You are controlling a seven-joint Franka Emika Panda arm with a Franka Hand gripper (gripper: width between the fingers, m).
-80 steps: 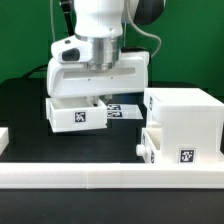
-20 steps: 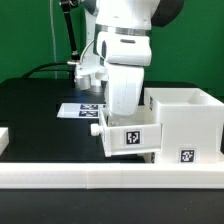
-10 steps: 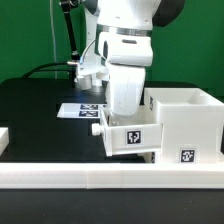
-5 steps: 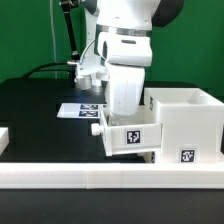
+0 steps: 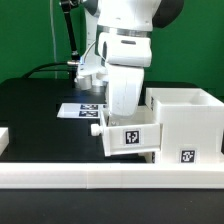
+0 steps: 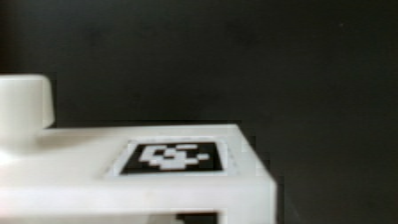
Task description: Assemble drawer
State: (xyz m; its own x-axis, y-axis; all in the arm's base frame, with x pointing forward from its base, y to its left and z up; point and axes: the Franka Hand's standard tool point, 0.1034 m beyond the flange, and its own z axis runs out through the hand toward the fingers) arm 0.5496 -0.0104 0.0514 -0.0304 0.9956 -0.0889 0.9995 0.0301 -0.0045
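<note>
Black worktop (image 5: 35,100) unchanged over two seconds: tray (image 5: 128,136) stays pressed at the housing (image 5: 185,120). Hand's grip hidden, cannot tell; insertion seems stalled.

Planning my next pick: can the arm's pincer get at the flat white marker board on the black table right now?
Probably not directly: the pincer appears occupied with a small white plastic tray against the large white boxy housing. The flat white marker board itself lies uncovered behind.

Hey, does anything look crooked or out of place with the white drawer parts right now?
Yes, slightly: the small white plastic tray under the robot's wrist sits tilted against the large white boxy housing, partly sticking out of its front rather than flush. Nothing looks spilled or broken.
</note>
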